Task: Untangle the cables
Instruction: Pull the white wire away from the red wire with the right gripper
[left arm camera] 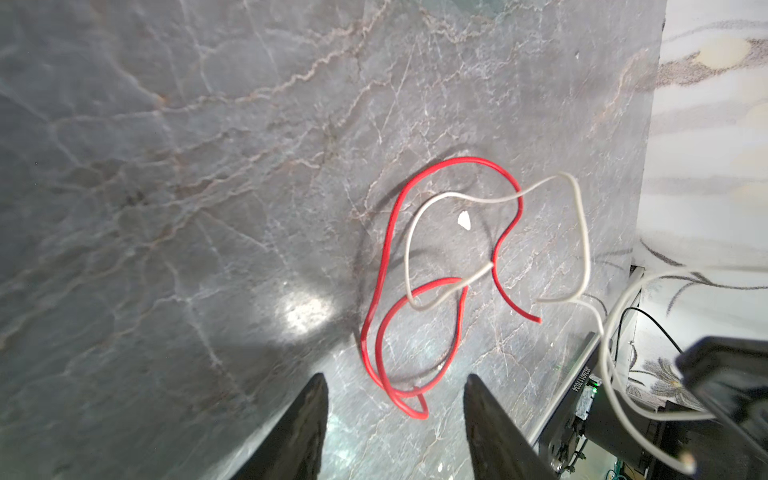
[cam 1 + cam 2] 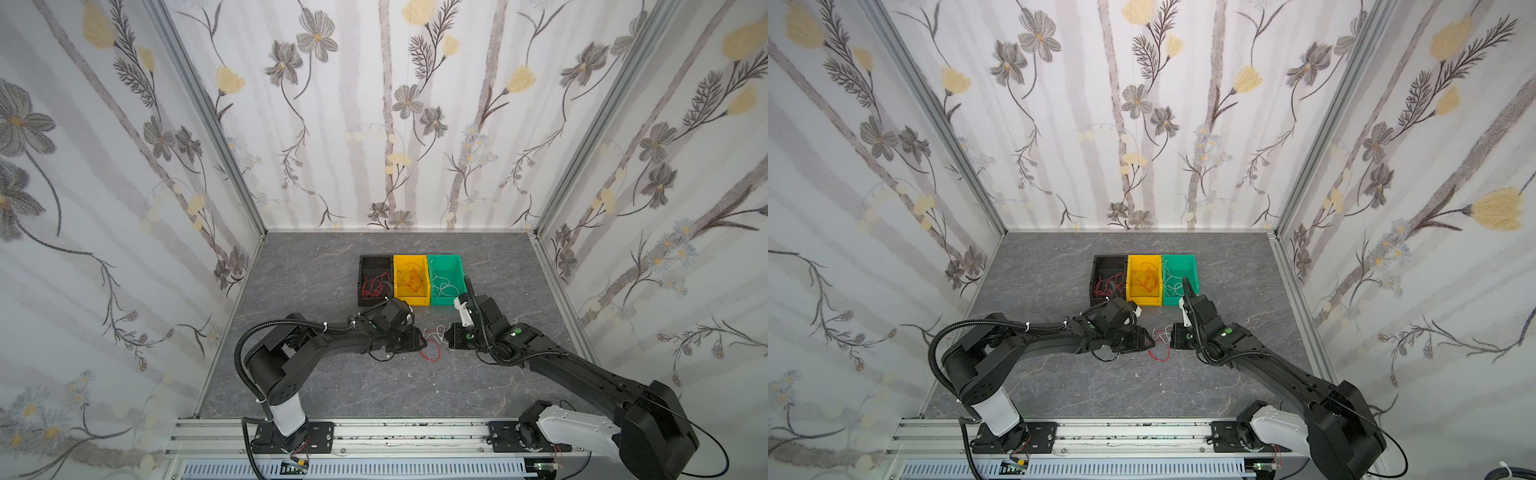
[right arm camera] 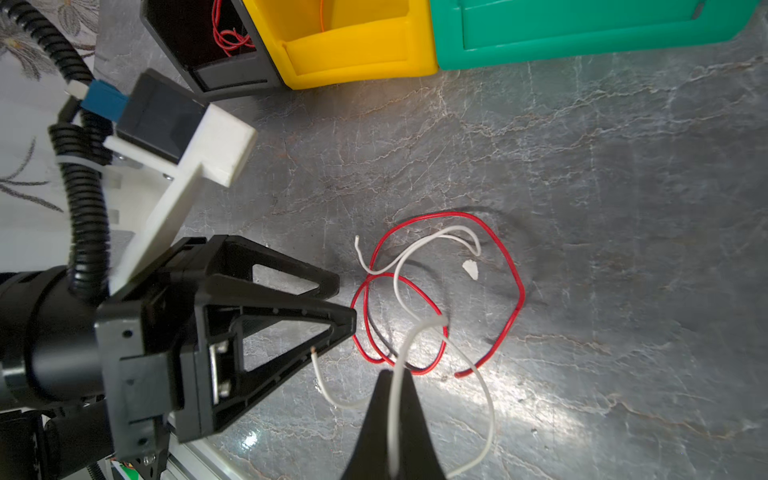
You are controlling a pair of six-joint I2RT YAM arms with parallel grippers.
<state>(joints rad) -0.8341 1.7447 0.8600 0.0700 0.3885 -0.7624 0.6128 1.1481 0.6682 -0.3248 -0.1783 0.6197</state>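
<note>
On the table between the two arms, a red cable [image 2: 430, 354] [image 2: 1158, 355] lies tangled with a white cable [image 2: 435, 332] [image 2: 1163, 332]. In the right wrist view my right gripper [image 3: 390, 376] is shut on the white cable [image 3: 401, 266], which threads through the loops of the red cable [image 3: 517, 291]. My left gripper [image 1: 395, 376] is open, and a loop of the red cable [image 1: 384, 266] lies on the table between its fingertips without touching them. The white cable [image 1: 582, 224] crosses over that red one. The two grippers [image 2: 424, 343] [image 2: 446, 336] face each other closely.
Behind the tangle stand three bins in a row: a black bin [image 2: 360, 282] with red cables, a yellow bin [image 2: 411, 300] with orange ones, a green bin [image 2: 444, 300] with white ones. A small white scrap [image 3: 471, 268] lies inside the red loop. Walls enclose three sides.
</note>
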